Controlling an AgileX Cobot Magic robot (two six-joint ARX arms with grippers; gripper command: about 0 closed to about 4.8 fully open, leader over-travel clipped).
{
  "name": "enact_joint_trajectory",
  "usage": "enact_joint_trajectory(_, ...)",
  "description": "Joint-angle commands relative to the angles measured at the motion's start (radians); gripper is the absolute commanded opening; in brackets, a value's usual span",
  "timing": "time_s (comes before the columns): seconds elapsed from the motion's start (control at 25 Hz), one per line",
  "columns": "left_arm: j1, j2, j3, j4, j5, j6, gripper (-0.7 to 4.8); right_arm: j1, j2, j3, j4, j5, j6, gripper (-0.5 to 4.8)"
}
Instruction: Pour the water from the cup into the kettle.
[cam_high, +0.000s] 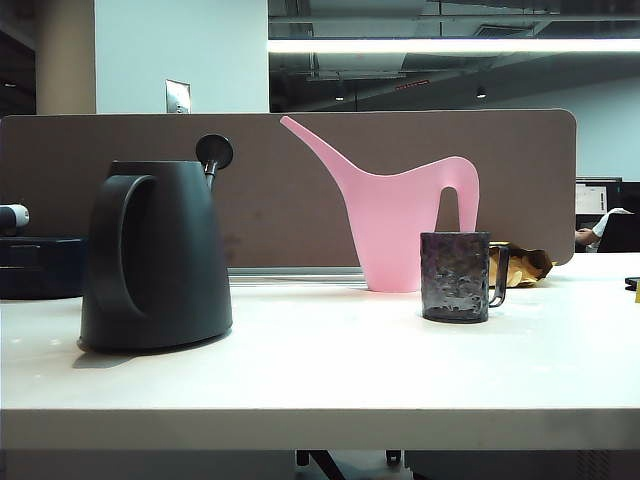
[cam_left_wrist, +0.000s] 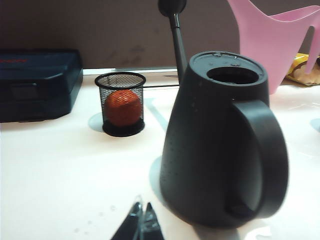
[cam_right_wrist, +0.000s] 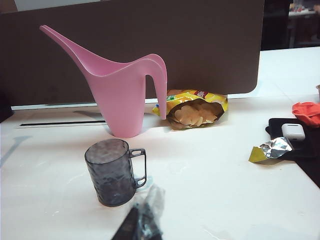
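Observation:
The cup (cam_high: 456, 276) is a small smoky, dimpled mug standing upright on the white table, right of centre, its thin handle toward the right. The right wrist view shows the cup (cam_right_wrist: 111, 172) just beyond my right gripper (cam_right_wrist: 142, 212), which is shut and holds nothing. The kettle (cam_high: 155, 255), large, dark grey and tapered, stands on the left with its loop handle and thin disc-tipped stem. In the left wrist view the kettle (cam_left_wrist: 220, 135) sits close beside my left gripper (cam_left_wrist: 141, 209), shut and empty. Neither gripper shows in the exterior view.
A pink watering can (cam_high: 400, 215) stands behind the cup against the brown partition. An open chip bag (cam_right_wrist: 195, 110) lies behind it. A mesh cup holding an orange ball (cam_left_wrist: 120, 103) and a dark case (cam_left_wrist: 37, 82) sit behind the kettle. Foil wrapper (cam_right_wrist: 270, 149) and a black tray lie right.

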Motion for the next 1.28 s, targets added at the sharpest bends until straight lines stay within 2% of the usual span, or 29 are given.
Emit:
enact_joint_trajectory(0.04,-0.001,0.001,0.001,0.008,0.063,0.004,-0.05,0.000,0.105,0.095,-0.004,-0.003,0.005,-0.06)
enact_joint_trajectory(0.12,-0.002,0.001,0.001,0.008,0.079,0.003,-0.05,0.000,0.179,0.151,-0.004,-0.014,0.004,-0.06)
enact_joint_trajectory(0.28,-0.001,0.001,0.001,0.008,0.089,-0.012,-0.05,0.000,0.380,0.262,0.029,-0.103,-0.008,0.05)
enact_joint_trajectory(0.4,-0.001,0.001,0.002,0.009,0.100,-0.011,-0.05,0.000,0.506,0.277,0.120,-0.140,-0.008,0.81)
enact_joint_trajectory(0.52,-0.001,0.001,0.002,0.010,0.136,-0.012,-0.05,0.000,0.603,0.277,0.170,-0.144,-0.008,1.27)
enact_joint_trajectory(0.64,-0.001,0.001,0.002,0.009,0.157,-0.012,-0.05,0.000,0.743,0.277,0.241,-0.183,-0.008,2.47)
enact_joint_trajectory(0.76,-0.002,0.001,0.002,0.009,0.156,-0.012,-0.05,0.000,0.891,0.277,0.348,-0.187,-0.008,3.13)
enact_joint_trajectory(0.88,-0.001,0.001,0.002,0.009,0.156,-0.012,-0.05,0.000,1.020,0.277,0.451,-0.191,-0.008,3.37)
enact_joint_trajectory(1.08,-0.001,0.001,0.002,0.009,0.157,-0.012,-0.05,0.000,1.175,0.278,0.567,-0.233,-0.008,3.44)
enact_joint_trajectory(1.2,-0.001,0.001,0.002,0.009,0.156,-0.012,-0.05,0.001,1.265,0.290,0.604,-0.240,-0.008,3.88)
enact_joint_trajectory(1.28,-0.001,0.001,0.002,0.009,0.156,-0.012,-0.05,0.002,1.321,0.304,0.623,-0.249,-0.008,3.93)
